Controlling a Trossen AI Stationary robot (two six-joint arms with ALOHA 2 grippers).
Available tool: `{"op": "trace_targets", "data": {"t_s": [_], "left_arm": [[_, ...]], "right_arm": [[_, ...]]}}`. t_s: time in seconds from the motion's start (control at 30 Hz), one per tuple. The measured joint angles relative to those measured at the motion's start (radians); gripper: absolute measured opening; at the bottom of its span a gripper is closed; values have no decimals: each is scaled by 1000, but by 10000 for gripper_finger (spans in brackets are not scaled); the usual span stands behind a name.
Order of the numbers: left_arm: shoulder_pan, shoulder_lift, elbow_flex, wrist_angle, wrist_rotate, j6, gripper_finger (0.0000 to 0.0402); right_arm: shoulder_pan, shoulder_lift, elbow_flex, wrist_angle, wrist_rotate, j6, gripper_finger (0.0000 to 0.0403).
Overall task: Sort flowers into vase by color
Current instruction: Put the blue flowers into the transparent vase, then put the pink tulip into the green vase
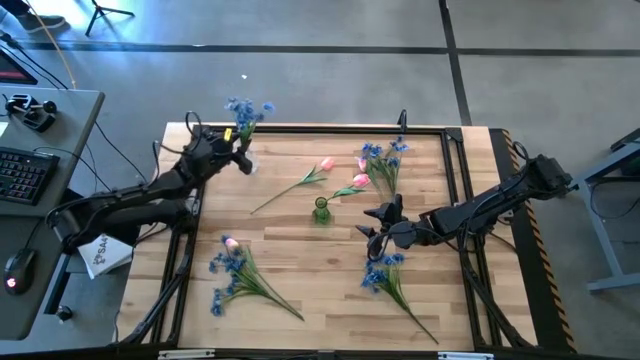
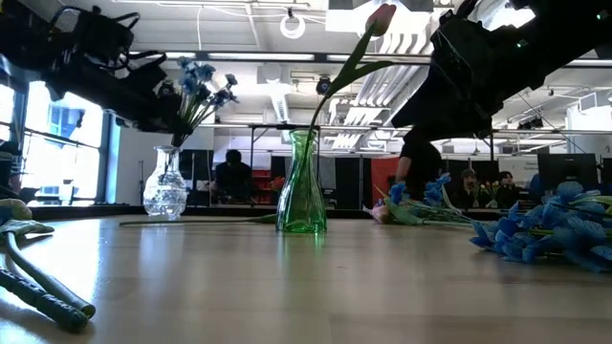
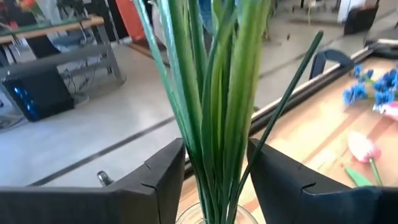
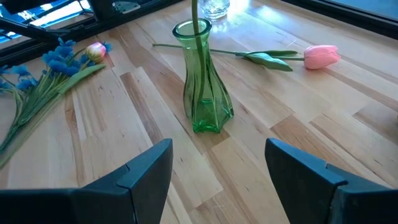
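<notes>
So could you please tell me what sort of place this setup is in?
Probably an open lab or workshop: a bare concrete floor, a desk with a keyboard beside the table, and people at workbenches behind it.

Bright ceiling lights (image 2: 295,21) glare in the low view, leaving the near table (image 2: 287,287) softly blurred.

Grey concrete floor (image 1: 330,25), desk with keyboard (image 1: 25,172), bright ceiling lights (image 2: 296,24).

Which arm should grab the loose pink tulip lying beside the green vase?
Probably the right. Its open gripper hovers just right of the green vase, near the tulip. The left gripper is at the clear vase, around blue stems.
</notes>
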Motion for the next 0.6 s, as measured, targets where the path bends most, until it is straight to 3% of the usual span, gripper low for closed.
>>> {"op": "trace_targets", "data": {"t_s": [0.27, 0.6], "left_arm": [[-1, -36, 171, -403, -10, -8, 187], [-1, -63, 416, -889, -10, -168, 191]], "right_arm": [[0, 0, 0, 0, 0, -2, 252], [0, 0, 0, 0, 0, -2, 252]]}}
